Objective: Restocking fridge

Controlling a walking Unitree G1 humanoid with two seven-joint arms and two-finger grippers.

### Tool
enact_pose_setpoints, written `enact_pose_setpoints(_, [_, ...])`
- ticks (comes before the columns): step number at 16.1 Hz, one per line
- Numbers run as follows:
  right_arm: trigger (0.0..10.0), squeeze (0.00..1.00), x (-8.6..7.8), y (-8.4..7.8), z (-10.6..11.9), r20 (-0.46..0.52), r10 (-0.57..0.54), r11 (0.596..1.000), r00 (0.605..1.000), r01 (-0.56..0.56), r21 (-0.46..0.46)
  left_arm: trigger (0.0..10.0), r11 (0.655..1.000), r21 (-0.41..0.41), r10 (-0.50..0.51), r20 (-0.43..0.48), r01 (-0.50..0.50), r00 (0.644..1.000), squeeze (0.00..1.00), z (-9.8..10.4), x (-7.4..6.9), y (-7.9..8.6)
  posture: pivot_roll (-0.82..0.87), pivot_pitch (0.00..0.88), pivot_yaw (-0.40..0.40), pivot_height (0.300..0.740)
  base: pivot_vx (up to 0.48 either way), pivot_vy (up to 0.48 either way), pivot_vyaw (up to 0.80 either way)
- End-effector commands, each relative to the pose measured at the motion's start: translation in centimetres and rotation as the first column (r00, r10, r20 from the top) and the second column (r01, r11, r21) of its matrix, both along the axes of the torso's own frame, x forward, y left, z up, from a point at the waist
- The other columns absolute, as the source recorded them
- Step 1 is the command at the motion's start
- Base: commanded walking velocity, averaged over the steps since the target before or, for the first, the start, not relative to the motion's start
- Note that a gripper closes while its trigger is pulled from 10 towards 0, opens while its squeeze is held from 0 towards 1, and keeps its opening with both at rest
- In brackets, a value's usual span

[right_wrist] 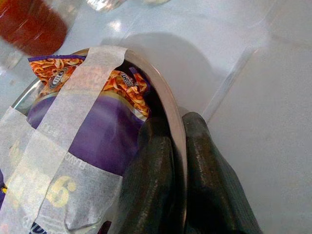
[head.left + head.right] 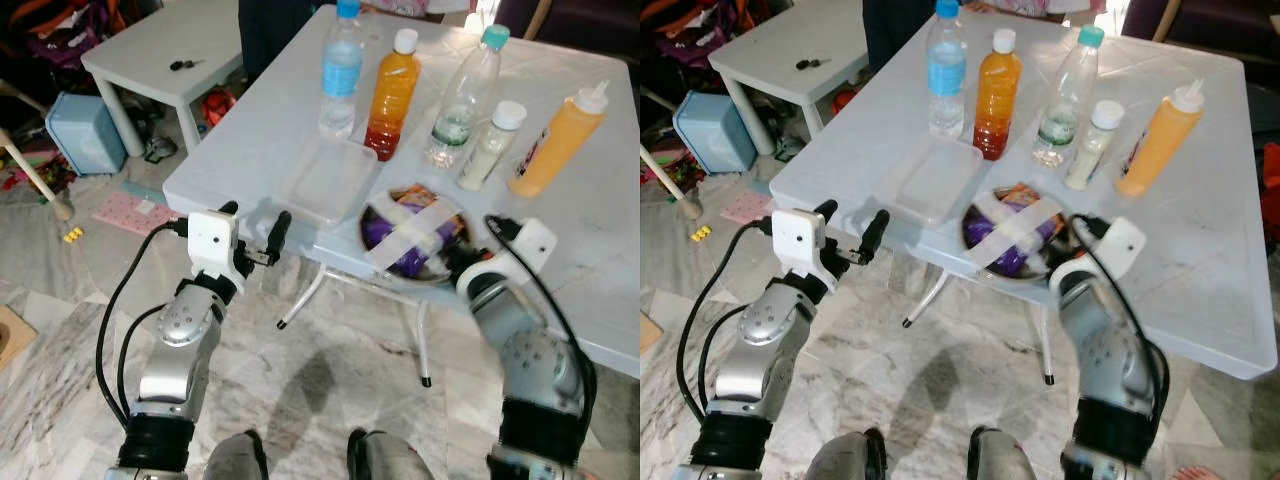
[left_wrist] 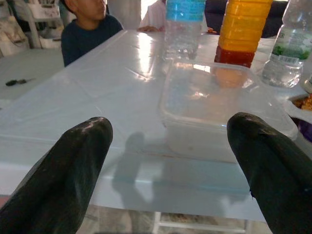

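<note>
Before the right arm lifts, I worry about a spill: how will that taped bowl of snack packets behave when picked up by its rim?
The right tool pinches only one side of the metal bowl, so it will probably tilt. The thin rim looks smooth and may slip. The tape strips crossing the purple snack packet should likely hold it in.

Purple-and-orange packet [image 1: 92,117] crossed with white tape [image 2: 415,232]; white table [image 2: 250,130]; black hand [image 1: 178,161].

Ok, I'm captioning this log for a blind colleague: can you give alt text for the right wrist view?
The right tool is shut on the rim of a metal bowl, one black finger inside and one outside. The bowl holds a purple snack packet strapped down with white tape and stands on a white table.
</note>
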State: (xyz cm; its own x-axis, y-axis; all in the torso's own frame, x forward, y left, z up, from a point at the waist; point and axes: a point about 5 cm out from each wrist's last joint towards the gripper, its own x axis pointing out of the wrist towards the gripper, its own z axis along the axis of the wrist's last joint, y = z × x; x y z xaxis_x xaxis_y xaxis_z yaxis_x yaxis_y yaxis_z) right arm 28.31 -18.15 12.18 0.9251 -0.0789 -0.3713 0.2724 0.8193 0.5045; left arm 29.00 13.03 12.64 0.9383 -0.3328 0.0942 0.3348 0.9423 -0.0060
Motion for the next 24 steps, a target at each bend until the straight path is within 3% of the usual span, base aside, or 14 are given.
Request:
enact_pose_setpoints(1, [0.0,0.0,-1.2,0.6,-2.1,-0.114,0.027,0.999,0.993,-0.031,-0.033,10.0,0.999,0.014,0.03,0.018,-0.031,0.999,0.0,0.3,-0.3,0.8,-0.06,0.107,0.01,0.74,0.0,0.0,0.0])
enact_pose_setpoints(3, [0.0,0.0,-2.3,0.5,-2.9,-0.127,0.027,0.998,0.992,-0.033,-0.047,10.0,0.998,0.001,0.057,0.002,-0.057,0.998,0.0,-0.3,-0.7,1.1,-0.07,0.099,0.001,0.74,0.0,0.0,0.0])
enact_pose_setpoints(4, [10.0,0.0,-2.6,0.8,-2.3,-0.063,0.062,0.998,0.996,-0.063,-0.018,10.0,0.999,-0.01,0.047,0.006,-0.047,0.999,0.0,-0.2,-1.1,0.7,-0.07,0.094,0.002,0.74,0.0,0.0,0.0])
enact_pose_setpoints(9, [10.0,0.0,-2.9,0.0,-2.4,-0.063,0.037,0.986,0.997,-0.047,-0.159,10.0,0.996,0.01,0.088,-0.021,-0.088,0.996,0.0,-1.0,-2.1,1.8,-0.07,0.054,0.016,0.74,0.0,0.0,0.0])
enact_pose_setpoints(11, [10.0,0.0,-3.7,0.9,-2.9,-0.102,0.099,0.99,0.99,-0.108,-0.093,10.0,0.99,0.026,0.142,-0.063,-0.141,0.988,0.0,-1.6,-2.3,2.4,-0.06,0.046,0.014,0.74,0.0,0.0,0.0])
enact_pose_setpoints(15, [10.0,0.0,-3.8,1.6,-3.0,-0.078,0.203,0.971,0.976,-0.211,-0.115,10.0,0.988,0.03,0.156,-0.062,-0.155,0.986,0.0,-1.5,-1.9,2.2,-0.06,0.055,0.014,0.74,0.0,0.0,0.0])
enact_pose_setpoints(24, [10.0,0.0,-4.0,2.4,-3.4,-0.079,0.258,0.962,0.963,-0.264,-0.069,10.0,0.99,0.034,0.141,-0.079,-0.139,0.987,0.0,-1.8,-2.1,1.7,-0.06,0.075,0.011,0.74,0.0,0.0,0.0])
